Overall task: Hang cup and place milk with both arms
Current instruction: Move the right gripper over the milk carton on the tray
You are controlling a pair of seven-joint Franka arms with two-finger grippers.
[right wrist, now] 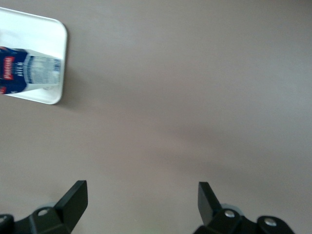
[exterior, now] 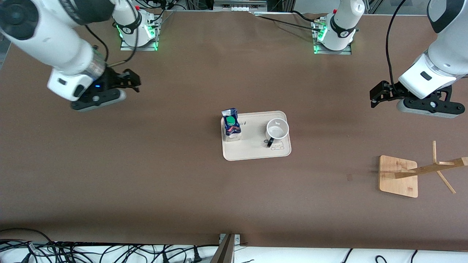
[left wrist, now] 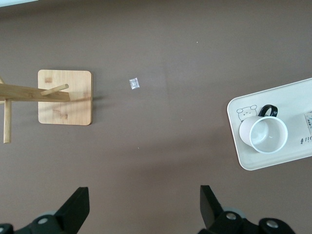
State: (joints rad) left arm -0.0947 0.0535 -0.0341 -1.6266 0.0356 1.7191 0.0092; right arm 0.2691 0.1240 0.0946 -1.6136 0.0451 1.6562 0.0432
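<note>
The white cup (exterior: pixel 277 130) stands upright on a cream tray (exterior: pixel 256 151) at the table's middle, its black handle toward the front camera. It also shows in the left wrist view (left wrist: pixel 263 135). The milk carton (exterior: pixel 231 124) with its green cap stands on the same tray, toward the right arm's end, and shows in the right wrist view (right wrist: pixel 27 71). My left gripper (exterior: pixel 376 95) is open and empty over bare table near the left arm's end. My right gripper (exterior: pixel 132 81) is open and empty over bare table near the right arm's end.
A wooden peg rack (exterior: pixel 400 175) with a square base and slanted pegs stands toward the left arm's end, nearer the front camera than the left gripper; it shows in the left wrist view (left wrist: pixel 65 97). A small scrap (left wrist: pixel 134 84) lies on the brown table (exterior: pixel 146 175).
</note>
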